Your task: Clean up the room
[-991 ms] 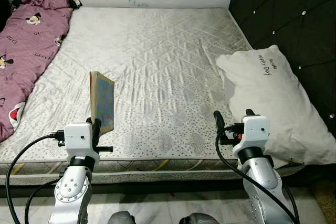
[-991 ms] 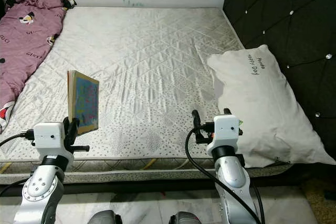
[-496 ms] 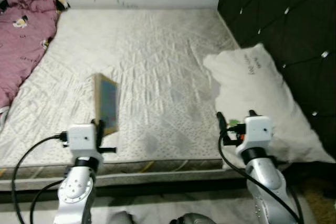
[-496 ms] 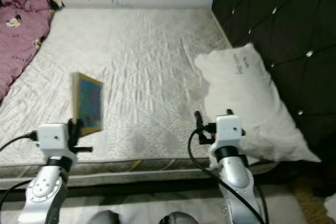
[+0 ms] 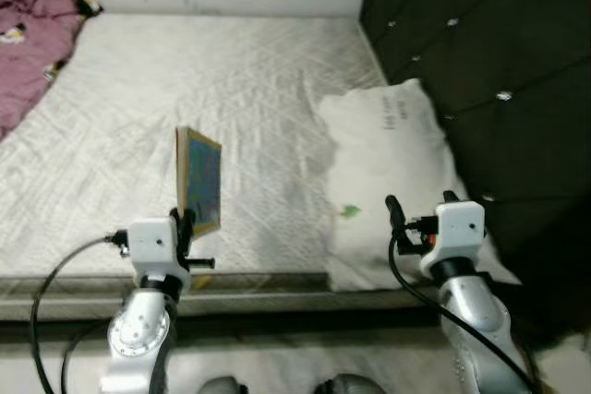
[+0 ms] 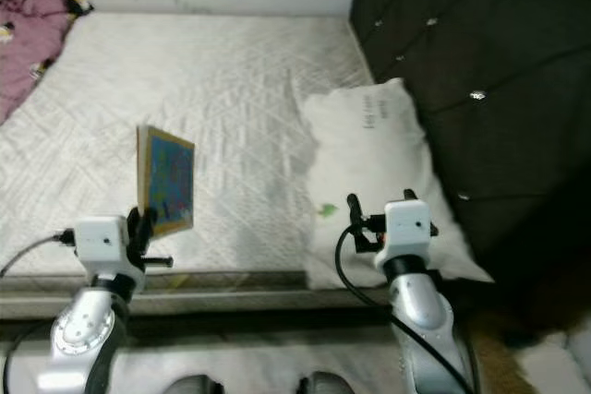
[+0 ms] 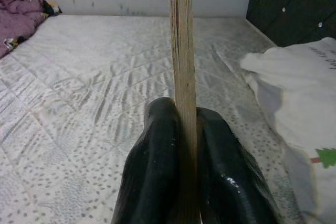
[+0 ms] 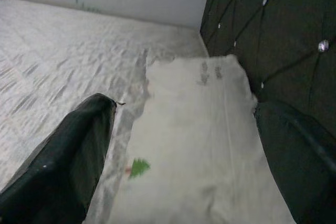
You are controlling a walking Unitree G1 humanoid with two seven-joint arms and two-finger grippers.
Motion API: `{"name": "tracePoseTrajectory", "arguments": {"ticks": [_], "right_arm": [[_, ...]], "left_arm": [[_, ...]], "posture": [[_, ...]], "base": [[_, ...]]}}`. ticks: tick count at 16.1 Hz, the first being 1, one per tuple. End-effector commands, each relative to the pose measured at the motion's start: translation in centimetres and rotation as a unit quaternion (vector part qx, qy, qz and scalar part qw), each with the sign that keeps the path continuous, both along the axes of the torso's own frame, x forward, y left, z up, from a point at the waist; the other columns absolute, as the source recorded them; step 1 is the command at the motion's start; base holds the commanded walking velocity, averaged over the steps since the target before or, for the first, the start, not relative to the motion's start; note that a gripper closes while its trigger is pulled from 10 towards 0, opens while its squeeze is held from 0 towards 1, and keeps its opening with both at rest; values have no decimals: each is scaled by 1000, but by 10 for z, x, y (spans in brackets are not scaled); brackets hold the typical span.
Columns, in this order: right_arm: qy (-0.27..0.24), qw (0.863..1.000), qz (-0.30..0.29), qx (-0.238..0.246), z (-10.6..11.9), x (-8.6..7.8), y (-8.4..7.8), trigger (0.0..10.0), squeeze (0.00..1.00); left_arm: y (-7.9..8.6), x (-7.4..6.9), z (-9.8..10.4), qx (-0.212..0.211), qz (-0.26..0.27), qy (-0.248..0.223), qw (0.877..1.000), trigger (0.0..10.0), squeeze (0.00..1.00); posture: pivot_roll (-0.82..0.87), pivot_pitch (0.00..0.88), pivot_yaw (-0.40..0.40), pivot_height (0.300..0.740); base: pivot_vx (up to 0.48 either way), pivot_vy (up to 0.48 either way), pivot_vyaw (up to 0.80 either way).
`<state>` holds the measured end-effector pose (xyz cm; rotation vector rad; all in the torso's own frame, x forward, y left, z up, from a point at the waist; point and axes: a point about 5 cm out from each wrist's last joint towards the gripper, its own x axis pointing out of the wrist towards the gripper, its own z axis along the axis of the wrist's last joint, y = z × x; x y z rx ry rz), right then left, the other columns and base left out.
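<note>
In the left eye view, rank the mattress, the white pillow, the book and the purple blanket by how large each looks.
1. mattress
2. white pillow
3. purple blanket, cut by the frame edge
4. book, held upright by the left gripper.

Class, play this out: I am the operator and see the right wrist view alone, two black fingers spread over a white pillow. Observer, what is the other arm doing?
Observer: The left gripper is shut on a thin book, held upright on edge.
Operator: Where is it holding that?
Observer: Above the near edge of the mattress, left of the pillow.
Operator: Anything else on the bed?
Observer: A pink blanket lies bunched at the far left corner.
</note>
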<state>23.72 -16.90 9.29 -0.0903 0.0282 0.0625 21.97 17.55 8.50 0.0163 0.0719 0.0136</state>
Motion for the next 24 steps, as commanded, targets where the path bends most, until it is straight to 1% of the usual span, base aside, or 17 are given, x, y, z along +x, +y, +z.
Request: {"name": "tracePoseTrajectory", "arguments": {"ticks": [1,4,17,24], "right_arm": [[-3,1000,5,2,2,0,2,10000,0],[-2,1000,5,1,3,0,2,10000,0],[3,1000,8,2,2,1,3,10000,0],[5,1000,12,3,1,3,3,10000,0]], "left_arm": [[5,1,8,4,6,-22,1000,10000,0],[3,0,10,-1,-5,-28,1000,10000,0],[2,1,9,-3,-10,-24,1000,10000,0],[4,2,7,-6,2,-18,1000,10000,0]], "posture": [[3,70,-18,740],[1,74,-18,740],[1,74,-20,740],[6,73,-22,740]], "base": [[0,0,0],[81,0,0],[289,0,0],[0,0,0]]}}
